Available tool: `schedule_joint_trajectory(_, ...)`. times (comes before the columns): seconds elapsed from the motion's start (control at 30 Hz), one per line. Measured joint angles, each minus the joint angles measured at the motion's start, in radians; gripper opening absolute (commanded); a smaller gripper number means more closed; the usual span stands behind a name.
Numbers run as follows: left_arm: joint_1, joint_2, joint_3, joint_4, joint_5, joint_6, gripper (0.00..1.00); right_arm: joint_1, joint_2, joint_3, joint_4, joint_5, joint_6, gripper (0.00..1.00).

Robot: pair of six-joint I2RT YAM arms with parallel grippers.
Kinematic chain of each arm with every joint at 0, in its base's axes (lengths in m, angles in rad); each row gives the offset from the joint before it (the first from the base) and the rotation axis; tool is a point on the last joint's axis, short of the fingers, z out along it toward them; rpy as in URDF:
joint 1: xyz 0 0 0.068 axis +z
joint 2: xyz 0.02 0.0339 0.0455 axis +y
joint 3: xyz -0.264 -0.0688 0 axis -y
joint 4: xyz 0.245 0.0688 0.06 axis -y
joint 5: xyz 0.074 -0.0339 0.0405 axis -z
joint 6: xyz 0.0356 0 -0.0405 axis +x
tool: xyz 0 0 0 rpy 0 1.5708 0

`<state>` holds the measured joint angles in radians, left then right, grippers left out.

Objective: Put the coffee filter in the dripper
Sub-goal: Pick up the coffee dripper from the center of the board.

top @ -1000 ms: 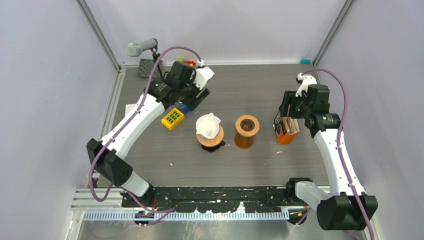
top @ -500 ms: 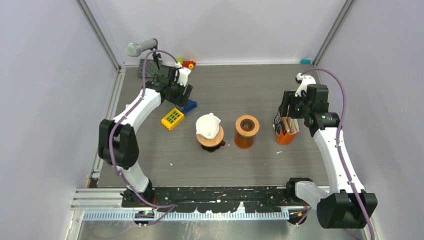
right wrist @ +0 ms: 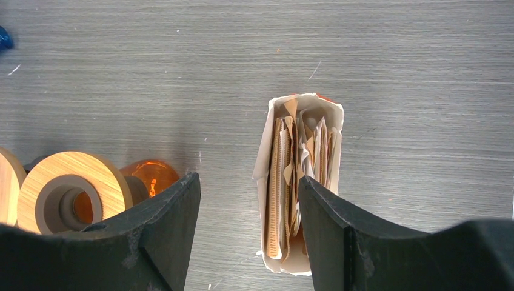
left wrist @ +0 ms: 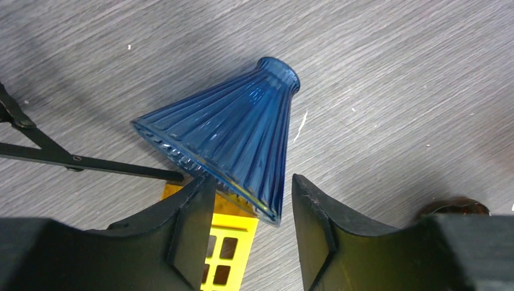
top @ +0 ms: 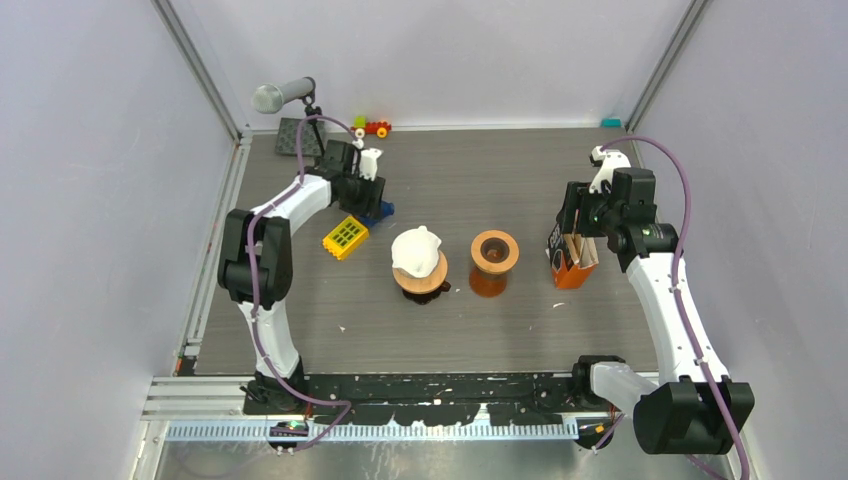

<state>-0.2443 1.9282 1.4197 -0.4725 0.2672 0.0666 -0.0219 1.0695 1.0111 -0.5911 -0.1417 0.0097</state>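
A blue ribbed glass dripper (left wrist: 230,142) lies on its side at the back left of the table (top: 380,211). My left gripper (left wrist: 251,182) is down over its wide rim. The fingers stand open on either side of the rim's lower edge, and the right finger is clear of the glass. A white coffee filter (top: 416,248) sits in the top of a wood-collared brown vessel (top: 427,280) at the centre. My right gripper (right wrist: 247,179) hovers open above an upright pack of paper filters (right wrist: 291,151), which stands at the right of the table (top: 572,265).
An orange glass vessel with a wooden collar (top: 494,255) stands between the filter pack and the white filter. A yellow grid block (top: 345,237) lies beside the blue dripper. At the back left are a microphone (top: 282,95) on a black stand and a small toy (top: 371,127).
My left arm has come down onto the blue dripper, and its jaws have narrowed. The right arm has not moved.
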Motion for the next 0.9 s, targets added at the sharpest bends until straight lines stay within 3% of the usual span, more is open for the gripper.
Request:
schedule_joint_trajectory(0.43,0.000,0.002,-0.001,0.089,0.066,-0.060,0.31,0.000,0.000,0.000,0.000,-0.003,0.000,0.65)
schedule_joint_trajectory(0.9,0.000,0.034,-0.002,0.132,0.074,-0.114,0.34,0.000,0.000,0.000,0.000,-0.014,0.000,0.65)
